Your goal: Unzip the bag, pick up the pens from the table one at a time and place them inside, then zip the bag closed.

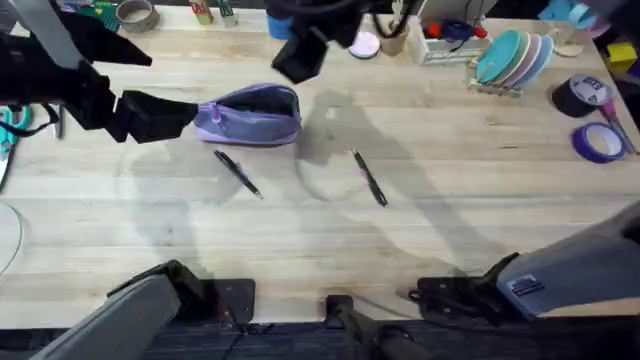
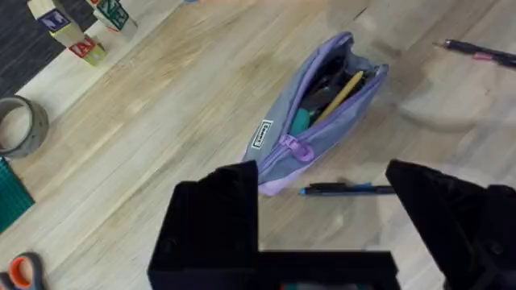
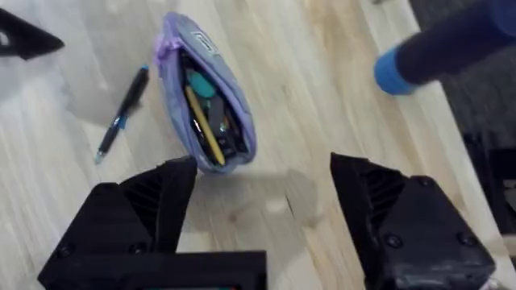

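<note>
From above, the bag [image 1: 250, 115] lies upper middle on the table [image 1: 300, 240], long side left to right, zip open for loading. The left claw [image 1: 185, 117] hovers by its left end. Two pens [image 1: 238, 173] [image 1: 369, 178] lie just below.

By the left wrist, that claw's fingers stand apart beside the bag [image 2: 318, 105].

By the right wrist, the right claw [image 3: 262, 181] hangs open off to the side of the bag.
</note>
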